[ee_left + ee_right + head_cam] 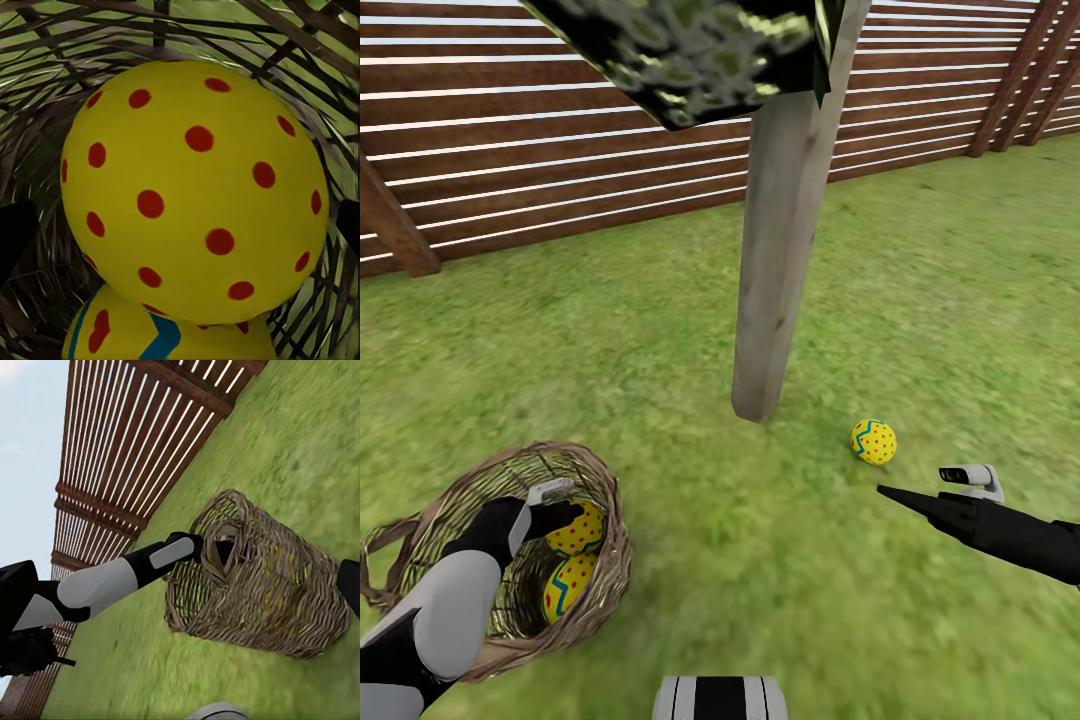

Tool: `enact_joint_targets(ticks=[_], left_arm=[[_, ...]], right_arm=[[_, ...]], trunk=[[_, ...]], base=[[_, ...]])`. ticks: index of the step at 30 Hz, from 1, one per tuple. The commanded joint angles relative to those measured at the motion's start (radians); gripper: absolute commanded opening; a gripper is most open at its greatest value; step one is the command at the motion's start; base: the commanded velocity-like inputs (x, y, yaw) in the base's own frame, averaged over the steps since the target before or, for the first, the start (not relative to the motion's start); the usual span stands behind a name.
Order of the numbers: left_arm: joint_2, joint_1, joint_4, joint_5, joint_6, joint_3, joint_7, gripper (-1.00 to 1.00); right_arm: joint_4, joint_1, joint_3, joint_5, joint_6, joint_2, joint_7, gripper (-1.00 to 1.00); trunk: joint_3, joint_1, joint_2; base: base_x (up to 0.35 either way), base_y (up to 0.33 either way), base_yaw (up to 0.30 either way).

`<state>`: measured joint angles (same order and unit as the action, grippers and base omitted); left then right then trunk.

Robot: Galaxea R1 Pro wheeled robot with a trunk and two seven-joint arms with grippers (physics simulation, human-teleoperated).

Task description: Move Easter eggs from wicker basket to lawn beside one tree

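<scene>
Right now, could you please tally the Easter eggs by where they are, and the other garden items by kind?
Eggs in the wicker basket: 2 (red-dotted egg, zigzag egg)
Eggs on the lawn: 1 (egg by the tree)
Baskets: 1
Tree trunks: 1
Fences: 1
Total: 6
</scene>
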<state>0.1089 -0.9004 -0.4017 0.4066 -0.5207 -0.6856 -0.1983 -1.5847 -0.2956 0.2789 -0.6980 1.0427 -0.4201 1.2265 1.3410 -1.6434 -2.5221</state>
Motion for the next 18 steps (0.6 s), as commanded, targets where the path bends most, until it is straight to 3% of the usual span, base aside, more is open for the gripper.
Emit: enact_joint_targets(ticks=[1, 5, 10, 18], left_arm=[[-0.001, -0.001, -0.002, 0.011, -0.004, -0.008, -0.011, 1.00], [0.000, -0.001, -0.002, 0.011, -0.004, -0.008, -0.017, 1.00], [0.000, -0.001, -0.002, 0.011, -0.003, -0.008, -0.019, 1.00], [-0.001, -0.002, -0.003, 0.011, -0.002, -0.008, -0.019, 1.00]], right_arm=[[0.000, -0.001, 0.000, 0.000, 0.004, 0.000, 0.003, 1.00], [0.000, -0.001, 0.000, 0.000, 0.004, 0.000, 0.003, 1.00], [0.000, -0.001, 0.000, 0.000, 0.004, 0.000, 0.004, 1.00], [0.000, -0.001, 0.000, 0.000, 0.004, 0.000, 0.004, 1.00]], trunk=[[0.001, 0.000, 0.000], [0.001, 0.000, 0.000], [0.020, -0.002, -0.001], [0.020, -0.002, -0.001]], base=[[0.000, 0.000, 0.000], [0.000, 0.000, 0.000], [0.000, 0.000, 0.000], [0.000, 0.000, 0.000]])
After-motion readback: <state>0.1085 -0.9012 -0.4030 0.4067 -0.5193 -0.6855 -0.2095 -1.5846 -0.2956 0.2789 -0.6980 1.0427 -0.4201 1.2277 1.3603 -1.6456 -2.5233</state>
